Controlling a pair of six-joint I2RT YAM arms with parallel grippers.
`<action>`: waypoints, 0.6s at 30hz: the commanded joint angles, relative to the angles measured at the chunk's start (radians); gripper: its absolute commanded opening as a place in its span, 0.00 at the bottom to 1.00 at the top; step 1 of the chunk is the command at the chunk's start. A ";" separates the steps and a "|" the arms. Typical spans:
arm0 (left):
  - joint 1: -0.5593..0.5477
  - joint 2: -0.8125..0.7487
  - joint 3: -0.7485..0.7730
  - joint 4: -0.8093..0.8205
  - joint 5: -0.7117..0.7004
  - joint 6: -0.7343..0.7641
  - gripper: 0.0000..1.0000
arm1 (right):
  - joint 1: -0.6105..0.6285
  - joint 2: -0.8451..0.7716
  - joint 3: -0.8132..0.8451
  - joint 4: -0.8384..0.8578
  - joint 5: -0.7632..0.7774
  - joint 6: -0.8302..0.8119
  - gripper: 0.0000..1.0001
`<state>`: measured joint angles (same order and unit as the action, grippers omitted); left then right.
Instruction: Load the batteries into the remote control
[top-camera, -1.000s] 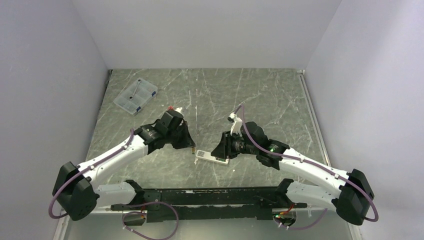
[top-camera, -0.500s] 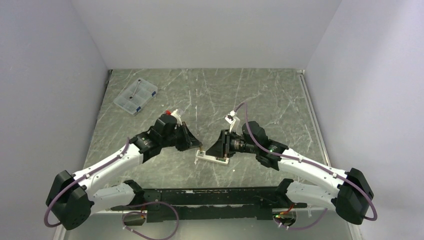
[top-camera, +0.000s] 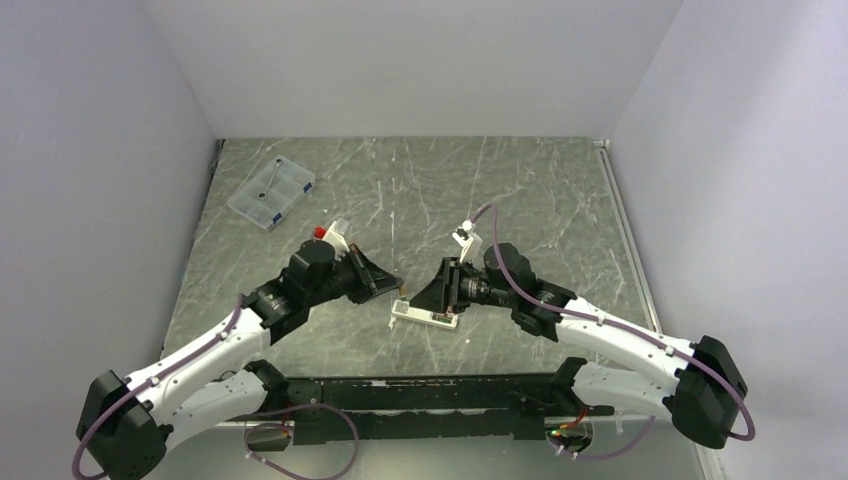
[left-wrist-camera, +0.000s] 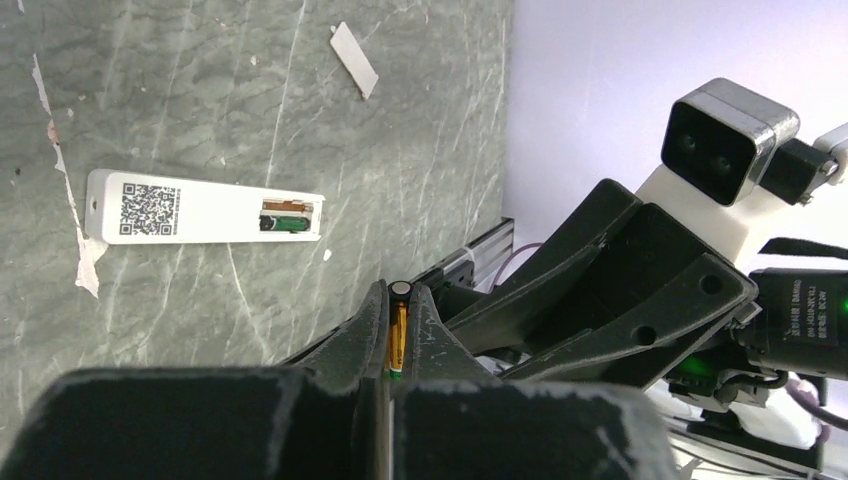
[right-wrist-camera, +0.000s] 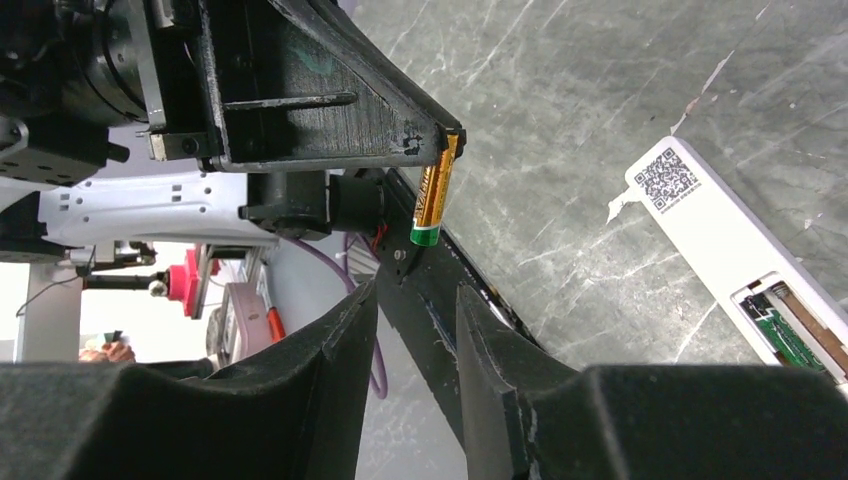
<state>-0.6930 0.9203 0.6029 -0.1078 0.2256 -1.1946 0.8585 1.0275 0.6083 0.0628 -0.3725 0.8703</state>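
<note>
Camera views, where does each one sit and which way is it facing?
Top external: above and behind the bases, looking down on the table; both arms show.
Left wrist: looks past the left gripper, shut on the copper battery, to the remote control.
Right wrist: looks past the open right gripper toward the left gripper.
Both wrist views share the remote control and copper battery.

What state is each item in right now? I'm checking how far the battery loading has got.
remote control: face down, battery bay open
dark green battery: seated in the bay
copper battery: held aloft in the left gripper
right gripper: open, empty
battery cover: off, lying apart from the remote control
clear compartment box: appears closed
</note>
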 joint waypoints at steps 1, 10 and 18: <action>0.007 -0.037 -0.029 0.086 -0.034 -0.075 0.00 | 0.010 -0.016 0.011 0.055 0.045 0.024 0.38; 0.006 -0.077 -0.088 0.164 -0.058 -0.138 0.00 | 0.013 0.007 0.027 0.080 0.069 0.054 0.38; 0.006 -0.096 -0.128 0.219 -0.065 -0.185 0.00 | 0.017 0.041 0.051 0.104 0.061 0.068 0.38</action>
<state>-0.6903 0.8391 0.4862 0.0326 0.1772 -1.3437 0.8696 1.0615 0.6090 0.1024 -0.3199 0.9245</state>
